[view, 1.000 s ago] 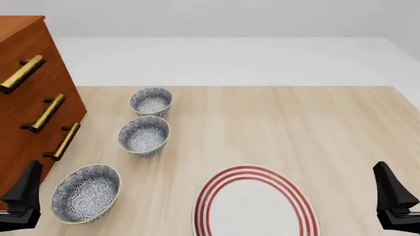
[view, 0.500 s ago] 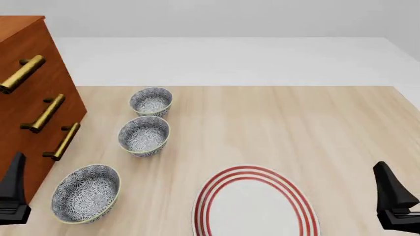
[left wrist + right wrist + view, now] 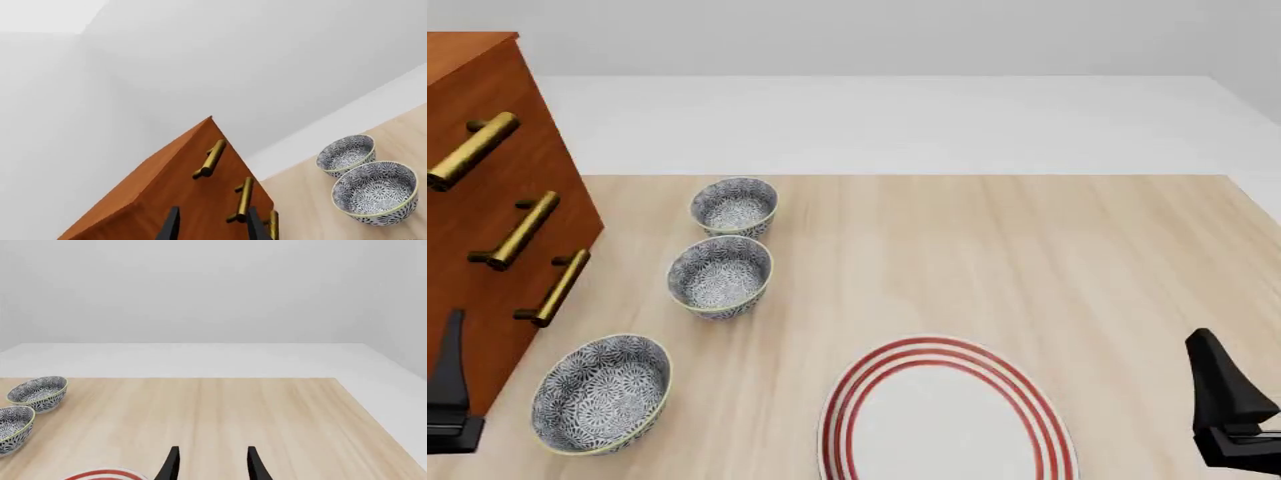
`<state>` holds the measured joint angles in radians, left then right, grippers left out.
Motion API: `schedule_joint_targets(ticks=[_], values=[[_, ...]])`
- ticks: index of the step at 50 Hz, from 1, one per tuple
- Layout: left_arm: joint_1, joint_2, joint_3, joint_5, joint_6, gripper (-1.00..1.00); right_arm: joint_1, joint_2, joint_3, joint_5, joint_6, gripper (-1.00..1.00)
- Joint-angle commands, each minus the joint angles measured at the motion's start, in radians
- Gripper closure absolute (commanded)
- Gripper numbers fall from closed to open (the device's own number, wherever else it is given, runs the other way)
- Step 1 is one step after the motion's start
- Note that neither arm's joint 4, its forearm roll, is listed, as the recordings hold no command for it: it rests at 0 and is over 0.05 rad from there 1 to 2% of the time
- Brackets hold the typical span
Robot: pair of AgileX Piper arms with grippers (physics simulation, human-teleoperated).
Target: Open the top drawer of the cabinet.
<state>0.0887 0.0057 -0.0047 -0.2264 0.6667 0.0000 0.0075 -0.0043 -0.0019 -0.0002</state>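
Looking across the scene, we saw a plain pale grey room whose floor ran lighter behind the far edge of the worktop [image 3: 988, 250], a broad surface of light wood grain. At that surface's left edge stood the cabinet [image 3: 481, 220], tall and reddish-brown, its three drawer fronts turned toward the bowls. The top drawer [image 3: 494, 90] sat flush with the two below it, its brass bar handle [image 3: 471, 150] projecting from the front. Near the worktop's close edge lay a white plate [image 3: 948, 420] ringed with red stripes, partly cut off by the frame. Three patterned bowls followed in size: the nearest bowl [image 3: 601, 392] just beside the cabinet's foot, the middle bowl [image 3: 719, 276] and the farthest bowl [image 3: 734, 206] lined up beyond it. Our left gripper [image 3: 211, 224] hung low beside the cabinet, fingers spread, pointed toward the drawer fronts and touching nothing. Our right gripper [image 3: 211, 464] hovered at the near right, likewise spread and empty, well apart from the plate.
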Motion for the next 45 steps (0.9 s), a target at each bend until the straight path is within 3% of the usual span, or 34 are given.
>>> schedule_joint_targets(ticks=[1,18,19,22,41,45], values=[[0.02,0.046,0.004,-0.085,0.125,-1.0,0.0,0.0,0.0,0.0,0.0,-1.0],[0.022,0.342,0.005,-0.365,0.255,-1.0,0.0,0.0,0.0,0.0,0.0,-1.0],[0.025,0.37,0.005,-0.403,0.293,-1.0,0.0,0.0,0.0,0.0,0.0,-1.0],[0.028,0.385,0.005,-0.419,0.284,-1.0,0.0,0.0,0.0,0.0,0.0,-1.0],[0.068,0.927,0.005,-0.941,0.407,-1.0,0.0,0.0,0.0,0.0,0.0,-1.0],[0.069,0.972,0.005,-0.979,0.421,-1.0,0.0,0.0,0.0,0.0,0.0,-1.0]])
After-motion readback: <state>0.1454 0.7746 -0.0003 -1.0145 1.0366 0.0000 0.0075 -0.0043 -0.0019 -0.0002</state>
